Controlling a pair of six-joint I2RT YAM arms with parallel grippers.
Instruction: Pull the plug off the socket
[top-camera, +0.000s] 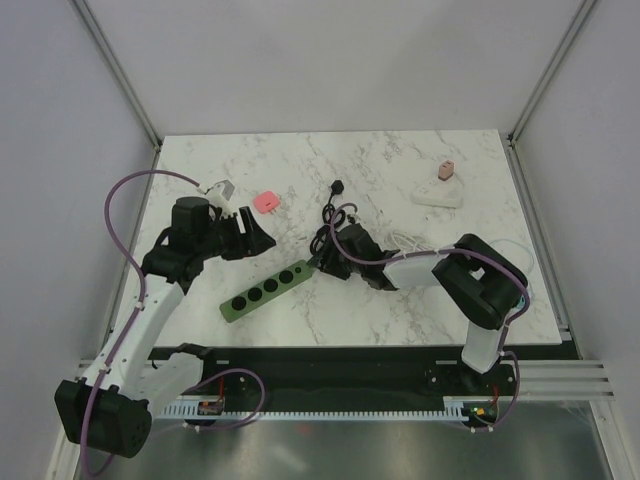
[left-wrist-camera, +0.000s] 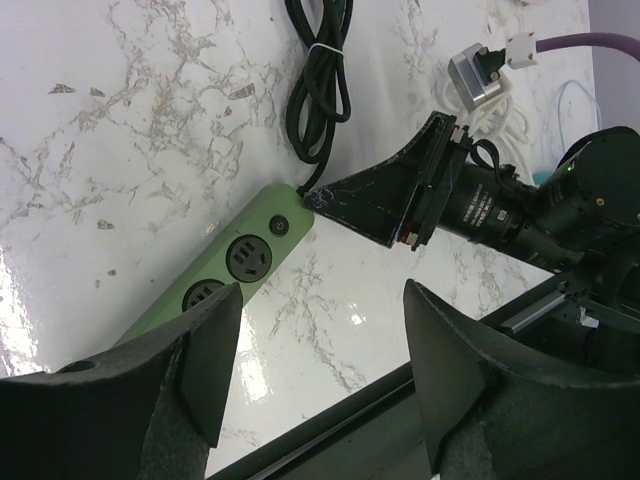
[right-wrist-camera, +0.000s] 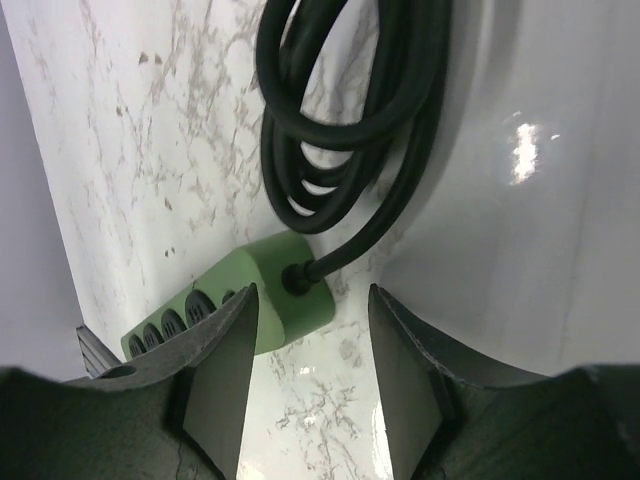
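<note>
Robot lab test cell — marble-look table, plain white walls, alu frame rails.

Power strip lies diagonal on desk, ctr-left. Cord coiled behind its rt end. Rt fingers either side of that end. Lt fingers over strip's middle, not touching.

Glossy marble-look table, matt green plastic socket strip, rubbery black cable
</note>
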